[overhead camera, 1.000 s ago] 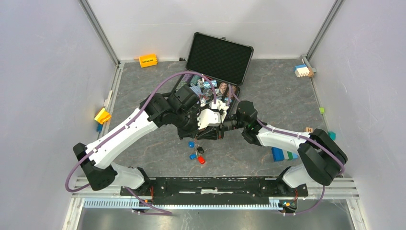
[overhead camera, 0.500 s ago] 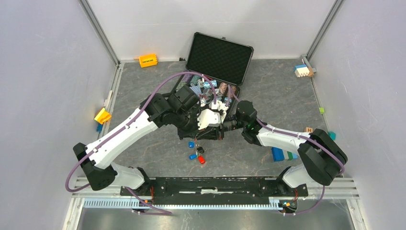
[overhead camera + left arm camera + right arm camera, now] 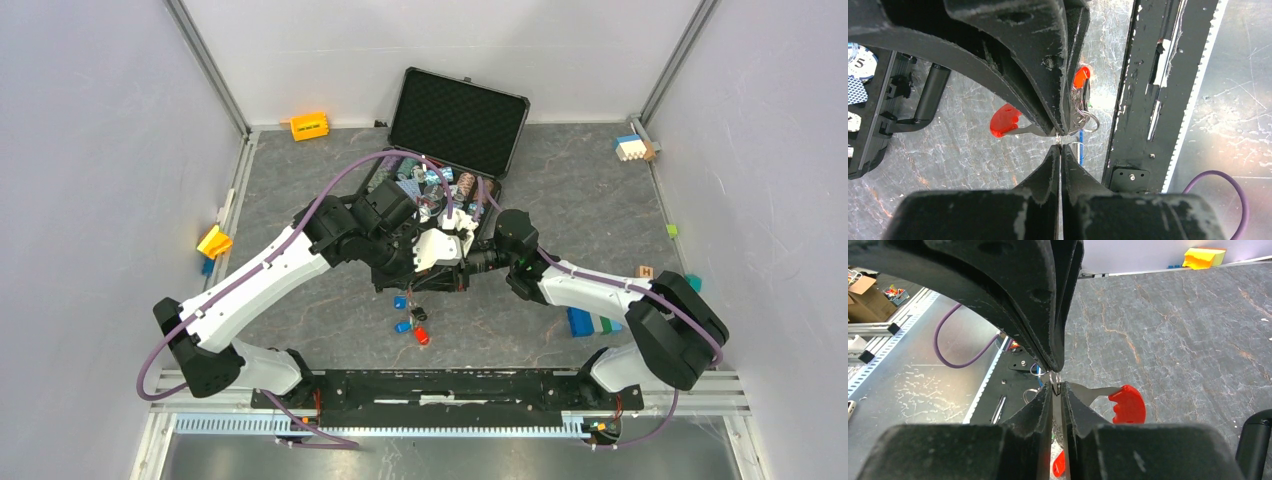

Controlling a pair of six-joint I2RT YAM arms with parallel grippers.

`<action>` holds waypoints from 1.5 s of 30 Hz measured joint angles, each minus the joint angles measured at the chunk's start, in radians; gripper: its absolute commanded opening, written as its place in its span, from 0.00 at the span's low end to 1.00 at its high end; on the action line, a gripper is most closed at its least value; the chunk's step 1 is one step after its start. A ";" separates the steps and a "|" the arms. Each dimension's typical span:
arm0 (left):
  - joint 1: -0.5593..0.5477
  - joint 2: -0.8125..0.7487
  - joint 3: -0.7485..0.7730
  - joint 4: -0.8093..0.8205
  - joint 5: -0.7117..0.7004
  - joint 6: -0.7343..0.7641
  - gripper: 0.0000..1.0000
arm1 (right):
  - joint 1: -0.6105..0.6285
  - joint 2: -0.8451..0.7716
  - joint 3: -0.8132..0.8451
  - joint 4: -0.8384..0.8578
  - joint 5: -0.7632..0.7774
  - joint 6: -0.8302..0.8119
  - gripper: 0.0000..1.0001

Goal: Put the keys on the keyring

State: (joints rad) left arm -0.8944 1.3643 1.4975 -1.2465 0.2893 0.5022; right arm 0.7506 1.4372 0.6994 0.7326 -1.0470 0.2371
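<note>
Nearest the bases, well short of the case (image 3: 458, 120), keys (image 3: 403, 325) hang bunched in the air. Closer to the case, just short of its front edge, both grippers meet tip to tip. Right gripper (image 3: 1056, 386) is closing on the thin metal ring. Left gripper (image 3: 1060, 146) is fully closed, w/ a metal sliver at its tips. Keyring (image 3: 1087, 120) loops show just past them. Risks: the thin ring wire may pivot or slip at the tips, & tips this close may knock it loose.
</note>
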 measured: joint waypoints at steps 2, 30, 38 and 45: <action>0.000 0.000 0.000 0.000 0.000 0.000 0.02 | 0.000 0.000 0.000 0.000 0.000 0.000 0.11; 0.003 -0.060 -0.048 0.093 0.027 -0.011 0.52 | -0.046 -0.058 -0.027 0.042 0.009 -0.003 0.00; 0.077 -0.159 -0.086 0.132 0.038 -0.009 0.55 | -0.073 -0.067 -0.031 0.055 0.000 -0.001 0.00; 0.197 -0.282 -0.272 0.298 0.169 -0.008 0.47 | -0.085 -0.093 -0.042 0.106 -0.023 0.032 0.00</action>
State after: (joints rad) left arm -0.6975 1.0828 1.2251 -0.9485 0.4583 0.4942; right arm 0.6659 1.3441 0.6575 0.8387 -1.0698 0.2687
